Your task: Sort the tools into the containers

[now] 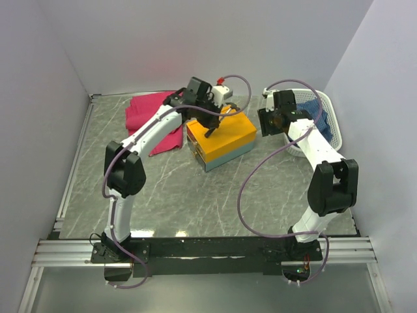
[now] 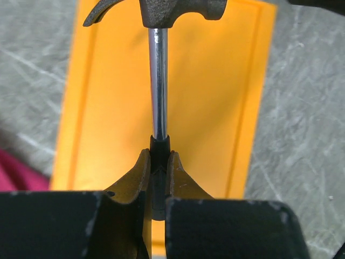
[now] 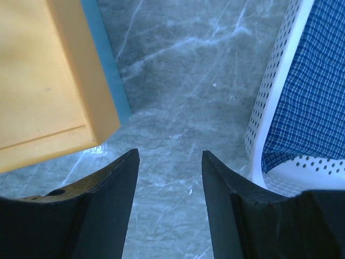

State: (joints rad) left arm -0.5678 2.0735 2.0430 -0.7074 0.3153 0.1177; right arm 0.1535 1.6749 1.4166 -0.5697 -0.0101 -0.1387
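Note:
My left gripper (image 1: pixel 209 122) is shut on the black handle of a steel hammer (image 2: pixel 158 81) and holds it over the closed orange-yellow lid of the toolbox (image 2: pixel 215 108). The hammer's head points away from the wrist. In the top view the hammer (image 1: pixel 210 132) hangs above the toolbox (image 1: pixel 228 140) with its teal-grey base. My right gripper (image 3: pixel 170 159) is open and empty, above bare table between the toolbox (image 3: pixel 43 81) and the white lattice basket (image 3: pixel 272 108). The basket (image 1: pixel 333 120) stands at the right. The other tools are out of view.
A blue checked cloth (image 3: pixel 312 81) lies in the basket. A magenta cloth (image 1: pixel 146 117) lies at the back left, next to the toolbox. White walls close the table on the left, back and right.

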